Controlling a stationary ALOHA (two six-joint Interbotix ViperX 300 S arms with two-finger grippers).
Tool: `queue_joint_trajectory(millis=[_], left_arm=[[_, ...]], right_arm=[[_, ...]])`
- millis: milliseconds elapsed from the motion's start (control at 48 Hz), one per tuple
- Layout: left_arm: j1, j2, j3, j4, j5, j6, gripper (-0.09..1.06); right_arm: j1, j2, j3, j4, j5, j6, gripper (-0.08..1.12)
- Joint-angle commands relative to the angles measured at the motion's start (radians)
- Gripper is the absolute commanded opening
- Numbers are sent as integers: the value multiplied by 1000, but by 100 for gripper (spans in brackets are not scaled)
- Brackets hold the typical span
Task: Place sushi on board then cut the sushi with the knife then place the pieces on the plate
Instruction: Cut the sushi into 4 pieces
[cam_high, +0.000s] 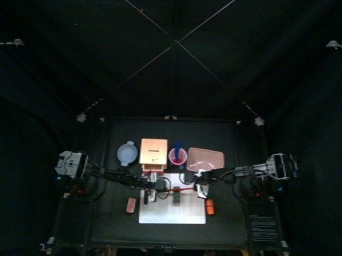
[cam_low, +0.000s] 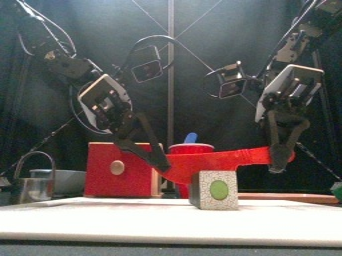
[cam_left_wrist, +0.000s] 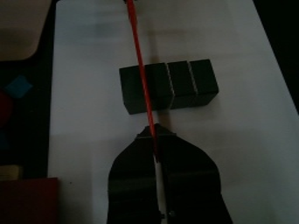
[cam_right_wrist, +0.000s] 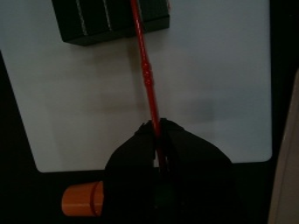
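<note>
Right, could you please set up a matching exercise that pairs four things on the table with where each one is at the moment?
Things:
1. sushi roll
2. red knife
3. pink tray
4. blue-grey bowl

Places:
A. leftmost in the row behind the white board
B. lying on the white board
C. held between the left gripper and the right gripper, over the roll
D. behind the white board, right of the red cup

Pairs: 1-B; 2-C; 3-D; 4-A.
</note>
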Motion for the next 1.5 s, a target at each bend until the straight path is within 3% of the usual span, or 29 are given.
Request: queue_joint_trajectory(millis=[21, 333, 625, 729, 1000, 1125, 1292, 1500], left_arm=[[-5, 6, -3, 6, 3, 8, 18], [0, 54, -6, 6, 5, 6, 18], [49, 15, -3, 14, 5, 8, 18], [52, -2, -3, 18, 5, 6, 18], [44, -81, -12, 17, 5, 6, 18], [15, -107, -6, 18, 5, 6, 18], [-26, -101, -2, 17, 5, 5, 18], [-26, -66, -6, 14, 5, 5, 18]], right_arm=[[-6, 12, 3, -3, -17, 5, 14], [-8, 95, 5, -34, -46, 5, 14], [-28, 60, -11, -89, -37, 6, 14], [-28, 38, -11, -91, -25, 8, 14], [-18, -40, -46, -78, 14, 8, 14], [8, -71, -58, -72, 38, 8, 14], [71, -64, -55, -54, 60, 8, 14], [83, -41, -58, -41, 63, 9, 14]])
